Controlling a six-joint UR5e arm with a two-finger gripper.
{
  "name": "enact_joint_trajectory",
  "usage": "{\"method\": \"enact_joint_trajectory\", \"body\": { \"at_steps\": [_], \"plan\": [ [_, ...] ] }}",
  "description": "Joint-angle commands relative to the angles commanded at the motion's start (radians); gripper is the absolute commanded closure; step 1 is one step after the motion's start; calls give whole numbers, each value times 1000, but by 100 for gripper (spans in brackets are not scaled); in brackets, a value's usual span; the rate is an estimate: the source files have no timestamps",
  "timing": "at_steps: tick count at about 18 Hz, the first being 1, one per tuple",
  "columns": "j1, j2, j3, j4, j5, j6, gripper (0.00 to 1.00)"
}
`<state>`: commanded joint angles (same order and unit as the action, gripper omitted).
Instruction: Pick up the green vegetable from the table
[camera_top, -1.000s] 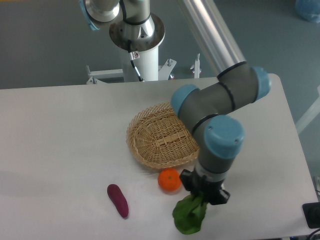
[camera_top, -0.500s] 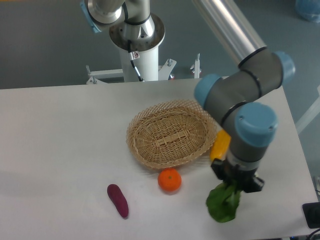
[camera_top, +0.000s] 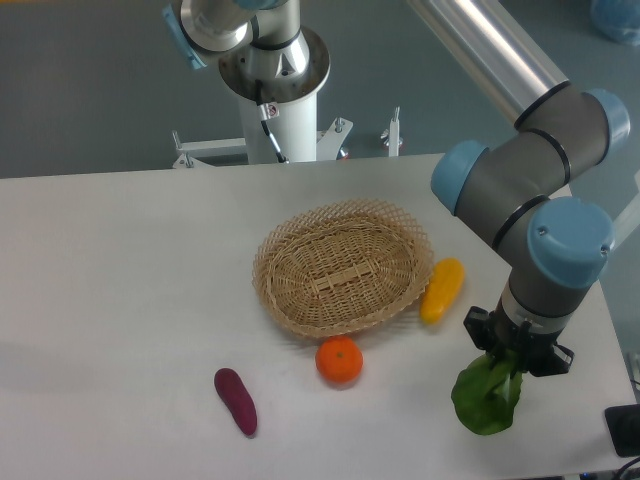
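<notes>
woven wicker basket (camera_top: 343, 268), smooth matt table (camera_top: 120, 280)

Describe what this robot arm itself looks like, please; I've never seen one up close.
The arm is built of thick grey cylinders joined by rounded elbows with light blue end caps. A long silvery tube runs up out of the picture. It ends in a small black gripper. Its white round base has a thin black cable with a red mark.
</notes>
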<state>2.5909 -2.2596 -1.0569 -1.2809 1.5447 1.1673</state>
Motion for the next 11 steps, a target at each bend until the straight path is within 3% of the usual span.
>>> {"method": "enact_joint_trajectory", "body": {
  "at_steps": [4, 8, 11],
  "plan": [
    [0, -2, 3, 0, 0, 0, 67],
    [0, 0, -3, 3, -3, -14, 86],
    [2, 2, -6, 5, -8, -9, 86]
  ]
}}
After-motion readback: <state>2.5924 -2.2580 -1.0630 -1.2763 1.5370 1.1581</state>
